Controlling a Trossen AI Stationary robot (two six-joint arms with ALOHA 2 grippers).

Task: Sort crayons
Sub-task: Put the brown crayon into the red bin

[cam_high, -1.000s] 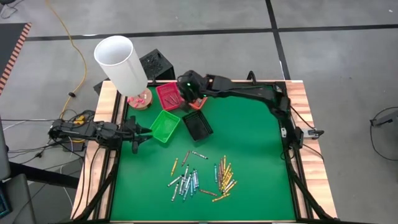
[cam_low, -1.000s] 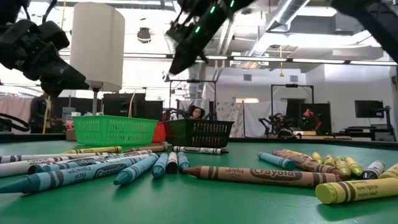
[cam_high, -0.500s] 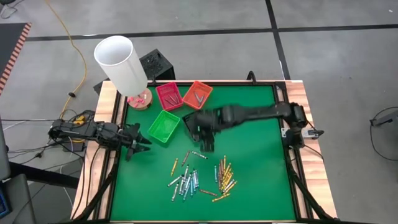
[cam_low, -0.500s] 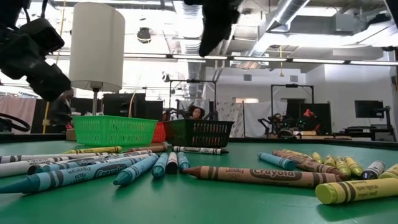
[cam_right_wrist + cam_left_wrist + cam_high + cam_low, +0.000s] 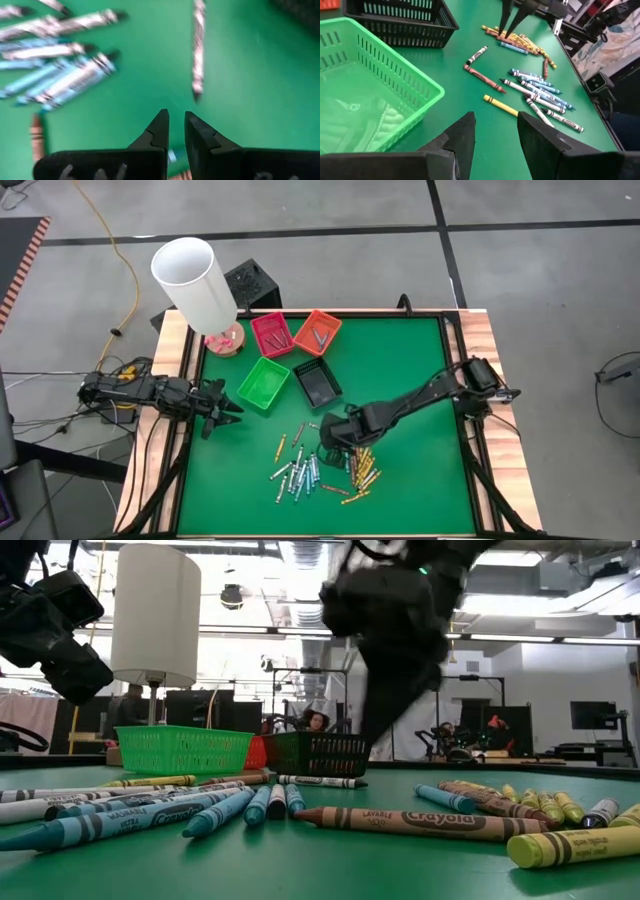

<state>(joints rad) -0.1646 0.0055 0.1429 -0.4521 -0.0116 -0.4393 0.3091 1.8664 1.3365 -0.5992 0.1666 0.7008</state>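
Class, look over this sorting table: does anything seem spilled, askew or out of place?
Most crayons lie loose in a jumbled scatter on the green mat, pointing every way, not in the trays. A big white cylinder stands oddly at the table's corner.

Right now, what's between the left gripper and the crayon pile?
High view: only bare green mat between the left gripper and the scattered crayons; the green tray sits off that line.

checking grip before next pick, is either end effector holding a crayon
No. The left end effector is open and empty; the right end effector hangs empty, fingers apart, over the crayons.
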